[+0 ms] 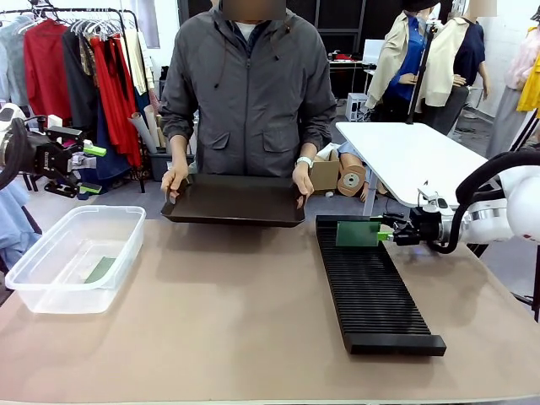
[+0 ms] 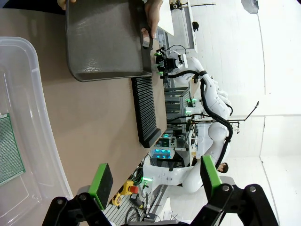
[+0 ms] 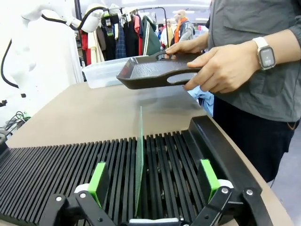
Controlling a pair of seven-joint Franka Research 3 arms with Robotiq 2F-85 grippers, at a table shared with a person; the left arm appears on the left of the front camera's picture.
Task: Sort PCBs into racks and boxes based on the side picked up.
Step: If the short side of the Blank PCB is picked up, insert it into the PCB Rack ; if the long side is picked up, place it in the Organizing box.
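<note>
A clothes rail (image 1: 80, 17) hangs far left, a white table (image 1: 413, 156) stands far right

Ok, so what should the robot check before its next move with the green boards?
1. PCB standing on edge in a slot of the rack: ok.
2. Right gripper open, pads clear of that board: ok.
3. Left gripper open and holding nothing: ok.
4. A second PCB lying flat inside the box: ok.
5. Tray held up by the person's hands, reachable: cannot tell.
6. More boards left on the tray: no.
</note>
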